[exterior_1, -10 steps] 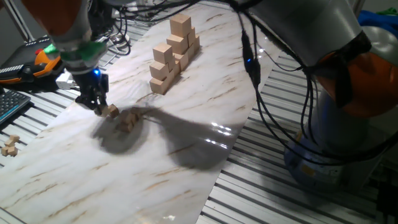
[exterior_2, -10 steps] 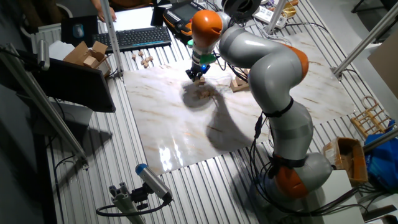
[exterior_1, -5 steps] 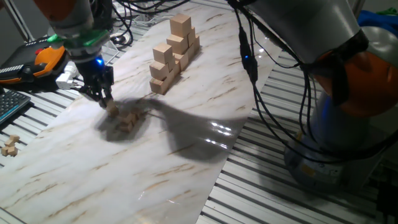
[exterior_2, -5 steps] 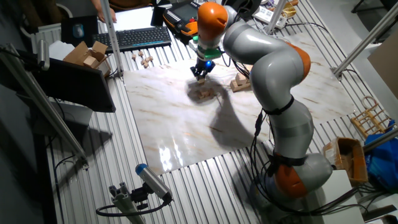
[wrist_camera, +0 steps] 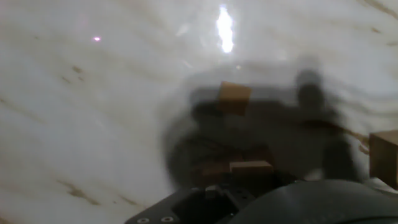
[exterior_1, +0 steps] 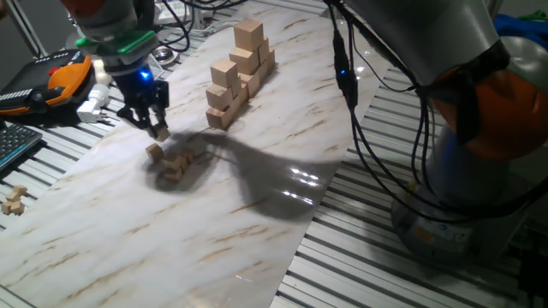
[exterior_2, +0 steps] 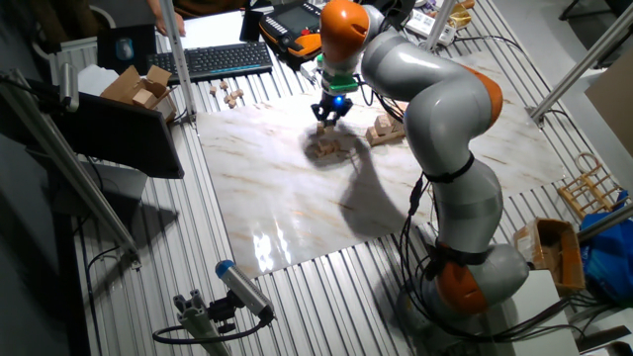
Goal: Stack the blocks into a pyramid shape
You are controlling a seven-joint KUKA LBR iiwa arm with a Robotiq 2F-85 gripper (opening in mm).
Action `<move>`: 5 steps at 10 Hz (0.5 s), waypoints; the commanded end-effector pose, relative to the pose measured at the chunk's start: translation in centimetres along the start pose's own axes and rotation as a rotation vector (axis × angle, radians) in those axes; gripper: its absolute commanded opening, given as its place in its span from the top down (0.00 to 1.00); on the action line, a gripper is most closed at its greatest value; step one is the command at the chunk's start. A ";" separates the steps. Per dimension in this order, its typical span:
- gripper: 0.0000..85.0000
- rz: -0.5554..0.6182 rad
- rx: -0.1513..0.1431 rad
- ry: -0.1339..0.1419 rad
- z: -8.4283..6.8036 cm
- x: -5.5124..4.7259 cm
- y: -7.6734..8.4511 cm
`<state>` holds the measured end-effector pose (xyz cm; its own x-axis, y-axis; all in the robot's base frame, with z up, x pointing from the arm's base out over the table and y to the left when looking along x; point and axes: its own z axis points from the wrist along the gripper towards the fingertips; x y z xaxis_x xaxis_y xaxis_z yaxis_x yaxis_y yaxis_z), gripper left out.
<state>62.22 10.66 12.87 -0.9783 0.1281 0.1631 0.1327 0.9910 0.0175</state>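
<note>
So the gripper (exterior_1: 157,130) hangs above the marble-look tabletop (exterior_1: 257,171), fingers pointing down, and it looks like it's pinching 1 small block (exterior_1: 161,133) between the tips. Just below and beside it sits a loose little cube (exterior_1: 154,152), and right next to that is a low cluster of the small blocks (exterior_1: 178,164) lying in the arm's shadow; from this angle I can't tell how they're arranged or stacked. In the other fixed view the gripper (exterior_2: 329,112) is over the same clump (exterior_2: 327,148). The hand view is blurry: 1 block (wrist_camera: 232,98) on the table, another (wrist_camera: 250,167) close under the camera. The taller staircase of big cubes (exterior_1: 240,73) stands well apart.
</note>
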 end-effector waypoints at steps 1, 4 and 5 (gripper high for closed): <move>1.00 0.660 -0.107 -0.004 0.1 0.0 -0.3; 1.00 0.911 -0.109 -0.019 0.3 0.8 -0.7; 1.00 0.977 -0.118 -0.029 0.4 1.0 -0.9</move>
<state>61.02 9.82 12.65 -0.9486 0.2878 0.1320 0.2887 0.9573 -0.0120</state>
